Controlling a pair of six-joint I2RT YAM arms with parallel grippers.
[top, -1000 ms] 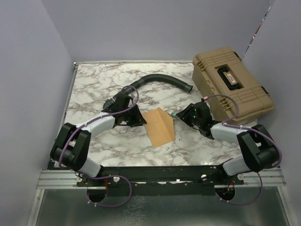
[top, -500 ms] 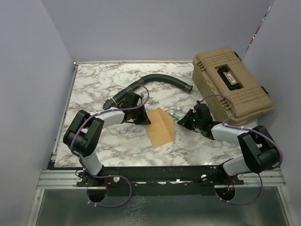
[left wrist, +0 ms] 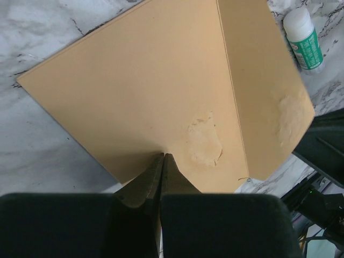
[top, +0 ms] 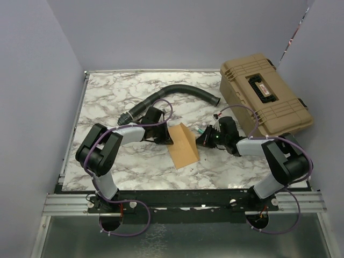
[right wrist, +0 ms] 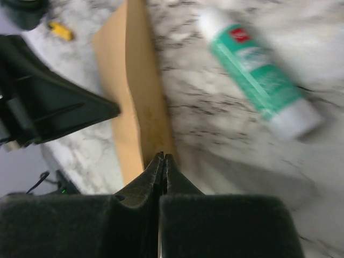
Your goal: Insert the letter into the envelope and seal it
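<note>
The kraft-brown envelope [top: 183,145] lies at the table's middle, its flap raised along a crease. It fills the left wrist view [left wrist: 161,91], with pale smears on the paper. My left gripper [top: 164,137] is shut and empty, its tips [left wrist: 163,156] resting on the envelope's left part. My right gripper [top: 203,139] is shut and empty, its tips [right wrist: 162,156] at the envelope's right edge [right wrist: 137,102]. No separate pale sheet shows; the letter is hidden or out of view.
A green-and-white glue stick [top: 199,130] lies just right of the envelope, seen also in the left wrist view [left wrist: 303,38] and the right wrist view [right wrist: 258,80]. A black hose [top: 177,90] curves behind. A tan hard case [top: 264,97] stands at the back right.
My left gripper has moved right onto the envelope's left side. My right gripper has moved left to the envelope's right edge. The envelope has stayed in place.
</note>
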